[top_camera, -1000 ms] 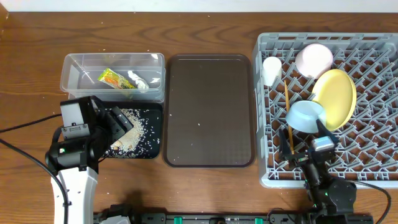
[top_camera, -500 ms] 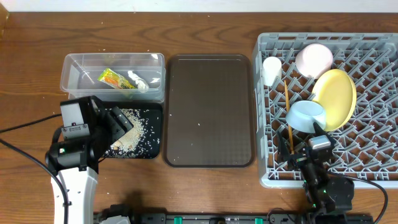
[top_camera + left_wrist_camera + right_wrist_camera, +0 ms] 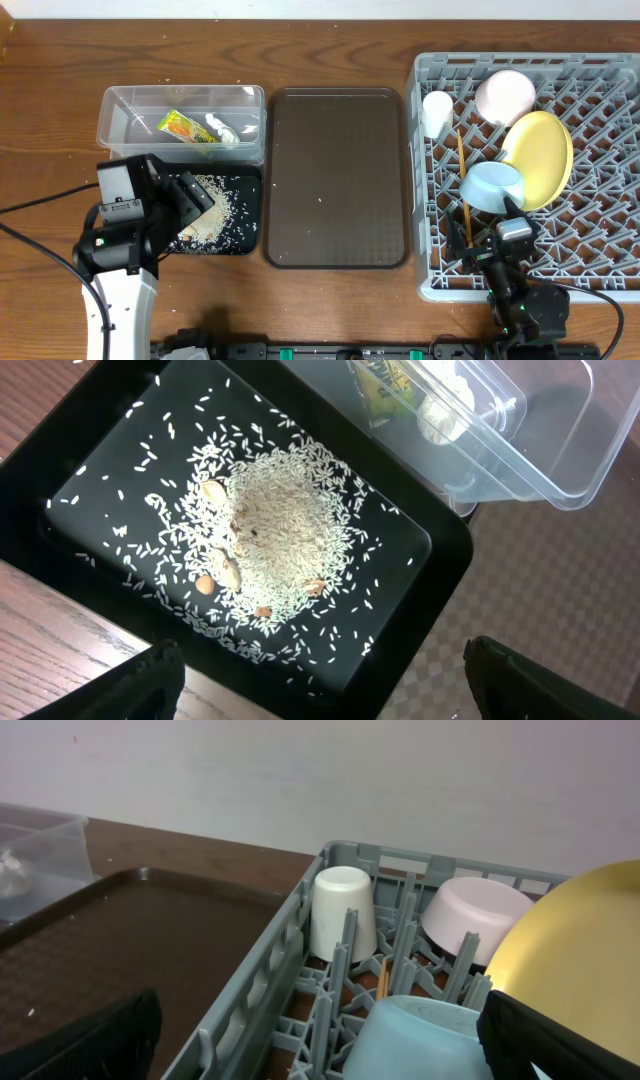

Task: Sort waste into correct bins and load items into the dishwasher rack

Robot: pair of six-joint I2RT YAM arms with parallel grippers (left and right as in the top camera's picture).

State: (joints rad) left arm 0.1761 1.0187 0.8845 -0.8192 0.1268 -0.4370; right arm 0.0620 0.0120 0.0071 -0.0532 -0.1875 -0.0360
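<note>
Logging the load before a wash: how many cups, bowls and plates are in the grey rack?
Cups: 1 (small white cup)
Bowls: 2 (light blue bowl, pale pink bowl)
Plates: 1 (yellow plate)
Total: 4, all inside the dishwasher rack

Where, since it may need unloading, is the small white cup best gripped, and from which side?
Across its sides near the top, from above. The small white cup stands on end in a corner of the dishwasher rack, wall and tines close beside it, so a sideways approach looks blocked.
</note>
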